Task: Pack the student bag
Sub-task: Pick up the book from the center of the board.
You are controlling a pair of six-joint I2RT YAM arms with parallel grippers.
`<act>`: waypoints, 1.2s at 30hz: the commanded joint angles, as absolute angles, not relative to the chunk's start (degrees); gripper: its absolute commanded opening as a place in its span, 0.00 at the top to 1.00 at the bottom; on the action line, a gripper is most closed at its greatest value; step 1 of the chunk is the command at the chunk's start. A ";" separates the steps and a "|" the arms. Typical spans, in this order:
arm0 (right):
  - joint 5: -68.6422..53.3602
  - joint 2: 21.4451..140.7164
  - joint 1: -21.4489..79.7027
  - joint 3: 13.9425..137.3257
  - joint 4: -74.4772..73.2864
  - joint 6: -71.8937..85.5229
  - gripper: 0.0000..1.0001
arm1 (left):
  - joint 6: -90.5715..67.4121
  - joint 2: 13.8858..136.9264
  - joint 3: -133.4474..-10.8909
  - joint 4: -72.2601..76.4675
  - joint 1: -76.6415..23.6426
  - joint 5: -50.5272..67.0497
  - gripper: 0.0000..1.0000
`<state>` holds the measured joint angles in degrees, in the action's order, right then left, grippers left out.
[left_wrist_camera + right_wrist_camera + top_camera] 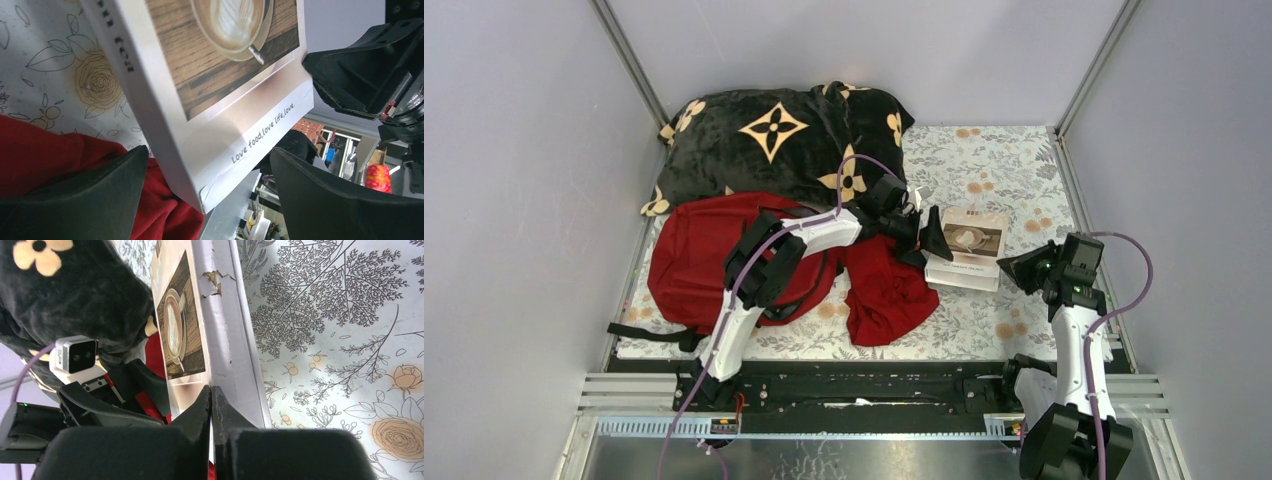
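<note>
The student bag (699,262), a large red backpack with dark straps, lies at the left of the mat under my left arm. A white box (969,245) with a coffee photo on its lid lies right of centre. My left gripper (924,240) is open at the box's left end. In the left wrist view the box's corner (200,165) sits between the spread fingers (90,195) without touching them. My right gripper (1016,266) is shut and empty, and its tips (211,392) are at the box's (222,340) right side.
A dark-red cloth (886,292) lies crumpled between the bag and the box, and part of it lies under the left finger (45,155). A black plush blanket (774,135) with tan flowers fills the back left. Grey walls enclose the flowered mat (1014,170).
</note>
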<state>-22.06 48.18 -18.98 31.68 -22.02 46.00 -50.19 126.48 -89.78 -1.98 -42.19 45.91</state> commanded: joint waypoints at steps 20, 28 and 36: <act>-30.54 49.35 -21.27 28.46 -10.14 55.89 1.00 | -72.96 129.03 -87.70 24.94 -40.91 53.82 0.10; -31.51 49.16 -21.26 26.03 -8.65 55.92 1.00 | -74.41 131.13 -89.67 24.94 -42.39 52.52 0.43; -30.45 50.18 -21.23 26.63 -13.25 50.71 0.54 | -71.17 128.78 -90.91 20.92 -42.44 49.36 0.75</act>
<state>-24.91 49.76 -22.50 25.43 -10.39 54.02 -73.49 131.00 -87.33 17.96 -40.34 49.98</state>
